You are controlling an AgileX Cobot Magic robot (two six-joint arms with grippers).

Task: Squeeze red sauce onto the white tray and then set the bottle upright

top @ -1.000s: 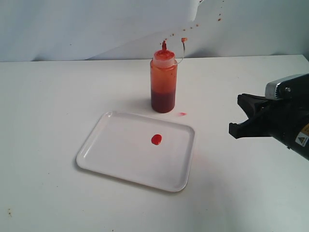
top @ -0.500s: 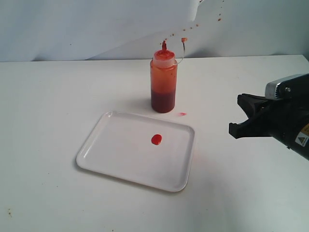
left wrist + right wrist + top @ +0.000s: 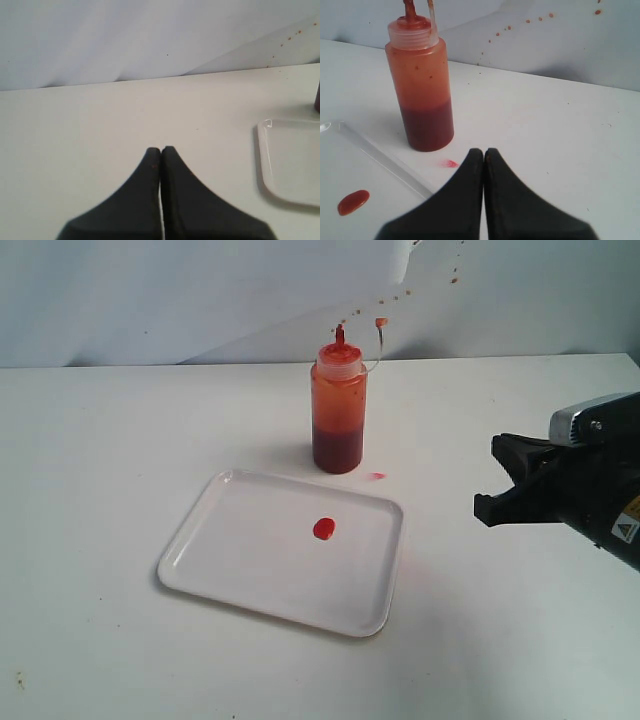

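The bottle (image 3: 339, 410) stands upright on the table just behind the white tray (image 3: 250, 570); it also shows in the right wrist view as the bottle (image 3: 421, 90), its cap off and hanging on its tether. A round blob of red sauce (image 3: 324, 528) lies on the tray, seen too as the red sauce (image 3: 353, 202). My right gripper (image 3: 485, 505) is shut and empty, well to the right of the bottle, its gripper tips (image 3: 484, 151) pressed together. My left gripper (image 3: 160, 149) is shut with nothing in it, left of the white tray (image 3: 280, 165); it does not show in the exterior view.
A tiny pale-red smear (image 3: 377, 476) marks the table beside the bottle's foot. Red specks (image 3: 400, 295) dot the white backdrop behind. White tabletop lies all round the tray.
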